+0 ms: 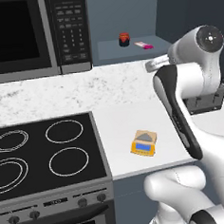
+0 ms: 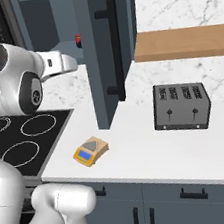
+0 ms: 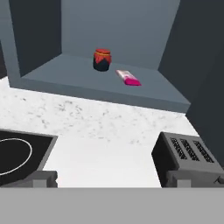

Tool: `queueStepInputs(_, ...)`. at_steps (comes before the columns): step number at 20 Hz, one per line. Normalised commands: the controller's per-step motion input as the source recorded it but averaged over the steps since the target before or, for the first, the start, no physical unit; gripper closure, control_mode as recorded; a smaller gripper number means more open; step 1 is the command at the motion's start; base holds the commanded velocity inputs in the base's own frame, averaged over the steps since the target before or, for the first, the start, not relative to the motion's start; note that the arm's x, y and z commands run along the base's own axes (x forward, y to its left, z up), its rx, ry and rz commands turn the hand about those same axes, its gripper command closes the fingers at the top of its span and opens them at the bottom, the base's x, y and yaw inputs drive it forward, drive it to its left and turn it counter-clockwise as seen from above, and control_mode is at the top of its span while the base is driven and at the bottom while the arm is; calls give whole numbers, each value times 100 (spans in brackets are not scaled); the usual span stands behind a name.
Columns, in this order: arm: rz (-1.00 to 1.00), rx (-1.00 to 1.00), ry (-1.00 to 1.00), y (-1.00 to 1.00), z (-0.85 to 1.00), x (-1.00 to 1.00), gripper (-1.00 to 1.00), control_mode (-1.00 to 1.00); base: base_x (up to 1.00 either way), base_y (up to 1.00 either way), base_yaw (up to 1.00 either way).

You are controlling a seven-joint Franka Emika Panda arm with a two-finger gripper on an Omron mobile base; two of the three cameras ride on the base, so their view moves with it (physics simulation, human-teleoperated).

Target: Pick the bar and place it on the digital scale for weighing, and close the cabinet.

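Arm [image 1: 180, 108] of white segments with dark joints rises from the near side and bends at a raised elbow, its forearm reaching toward the far open slate blue-grey wall cabinet [image 2: 110, 48] with the vertical black bar handle. Gripper [image 3: 111, 181] stands wide apart with nothing between its two dark finger tips [image 3: 43, 179], facing the cabinet's shelf from a distance. Small flat pink-magenta wrapped bar [image 3: 128, 78] lies on that shelf, just right of a small round red-and-black jar [image 3: 102, 59], apart from it. Small square yellow-orange digital scale [image 1: 144, 142] sits on the white table [image 2: 154, 148], near the black stovetop [image 1: 41, 153]. Dark grey slotted toaster [image 2: 180, 106] stands farther right on the table. Black microwave [image 1: 31, 34] hangs above the stovetop.
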Motion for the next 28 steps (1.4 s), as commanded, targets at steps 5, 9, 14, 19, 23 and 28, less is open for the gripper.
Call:
queueStepInputs(5, -3, 1, -5, -19, 21, 0, -100, -100, 0, 0, 0)
queueStepInputs(9, -2, 10, 0, -28, 39, 0, -100, -100, 0, 0, 0)
queueStepInputs(14, -3, 7, 0, -8, 19, 26, -100, -100, 0, 0, 0)
queueStepInputs(19, -2, 0, 0, 0, 0, 50, -100, -100, 0, 0, 0)
queueStepInputs(23, -2, 0, 0, 0, 0, 52, -100, -100, 0, 0, 0)
queueStepInputs(28, 0, 0, 0, 0, 0, 44, -100, -100, 0, 0, 0)
